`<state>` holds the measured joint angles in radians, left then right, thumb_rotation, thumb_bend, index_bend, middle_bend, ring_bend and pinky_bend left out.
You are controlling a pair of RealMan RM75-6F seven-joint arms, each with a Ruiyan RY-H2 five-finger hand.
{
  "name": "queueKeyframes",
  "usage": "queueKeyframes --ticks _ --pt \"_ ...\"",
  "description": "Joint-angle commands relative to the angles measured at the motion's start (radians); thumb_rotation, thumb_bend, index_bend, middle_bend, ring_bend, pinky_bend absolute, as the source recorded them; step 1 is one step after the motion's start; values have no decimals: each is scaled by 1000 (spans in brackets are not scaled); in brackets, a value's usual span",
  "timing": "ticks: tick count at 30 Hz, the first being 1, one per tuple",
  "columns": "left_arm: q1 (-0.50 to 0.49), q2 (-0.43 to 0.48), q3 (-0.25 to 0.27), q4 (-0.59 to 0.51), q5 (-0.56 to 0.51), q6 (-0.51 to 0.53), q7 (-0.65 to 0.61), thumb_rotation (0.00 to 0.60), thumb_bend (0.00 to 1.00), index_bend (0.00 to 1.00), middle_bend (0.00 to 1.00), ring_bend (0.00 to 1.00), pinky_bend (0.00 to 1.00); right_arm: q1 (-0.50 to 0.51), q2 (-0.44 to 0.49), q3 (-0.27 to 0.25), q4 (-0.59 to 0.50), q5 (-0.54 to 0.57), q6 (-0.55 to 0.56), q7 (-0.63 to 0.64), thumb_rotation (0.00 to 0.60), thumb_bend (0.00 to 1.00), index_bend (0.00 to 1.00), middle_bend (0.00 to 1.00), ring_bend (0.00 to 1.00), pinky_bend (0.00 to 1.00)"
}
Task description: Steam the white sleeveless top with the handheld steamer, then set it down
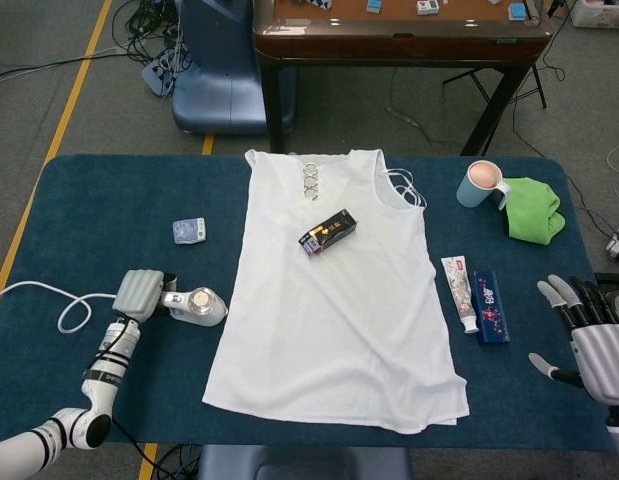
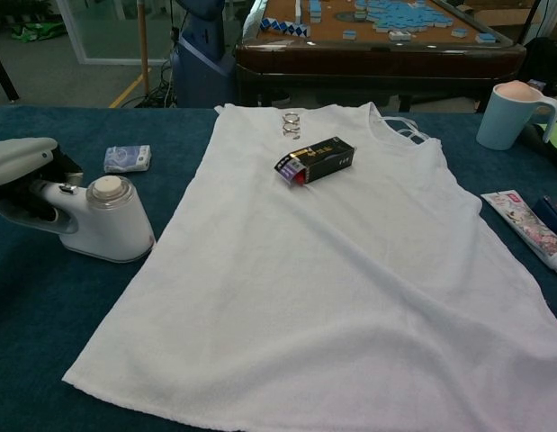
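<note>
Your left hand (image 1: 141, 292) grips the white plastic handheld steamer (image 2: 96, 221); your right hand (image 1: 589, 335) is spread, empty; the small black carton (image 1: 327, 232) on the white sleeveless top (image 1: 339, 300) could snag your pass

Lab: floor cables (image 1: 154, 15), yellow floor tape (image 1: 59, 140).
</note>
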<state>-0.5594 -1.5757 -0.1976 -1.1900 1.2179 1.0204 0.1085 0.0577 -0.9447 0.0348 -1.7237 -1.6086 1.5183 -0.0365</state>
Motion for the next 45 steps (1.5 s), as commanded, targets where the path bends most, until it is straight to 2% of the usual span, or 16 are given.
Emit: queueKeyframes --ticks 1,10,17,20,25,28,37,45 --pt "-8 38 -18 -41 -30 -36 -27 600 306 805 761 654 605 7 1 -5 -5 -6 -15 -5 600 42 7 100 0 0" --pt "-20 146 -61 -191 -91 -95 -94 600 306 805 761 656 608 40 -2 -23 -16 -30 -79 -26 600 43 7 100 0 0" --pt "-41 156 -72 -295 -128 -92 -63 600 306 803 761 655 609 87 -5 -59 -15 -73 -176 -31 600 60 7 100 0 0" --pt "-58 138 -75 -332 -146 -81 -25 600 307 803 761 655 610 119 -1 -79 -20 -102 -235 -21 600 209 3 100 0 0" --pt "-97 90 -76 -376 -167 -46 71 600 307 802 760 651 610 180 -23 -103 -16 -142 -331 2 600 580 0 100 0 0" --pt "-124 55 -79 -389 -187 -31 128 600 307 801 759 650 610 214 -45 -115 -5 -149 -391 23 600 696 0 100 0 0" --pt "-208 -62 -101 -333 -276 -22 234 600 306 801 759 649 610 286 -130 -132 47 -153 -485 93 600 717 0 100 0 0" --pt "-262 -141 -123 -256 -335 -16 277 600 307 801 759 649 611 335 -191 -143 104 -147 -533 154 600 709 0 105 0 0"
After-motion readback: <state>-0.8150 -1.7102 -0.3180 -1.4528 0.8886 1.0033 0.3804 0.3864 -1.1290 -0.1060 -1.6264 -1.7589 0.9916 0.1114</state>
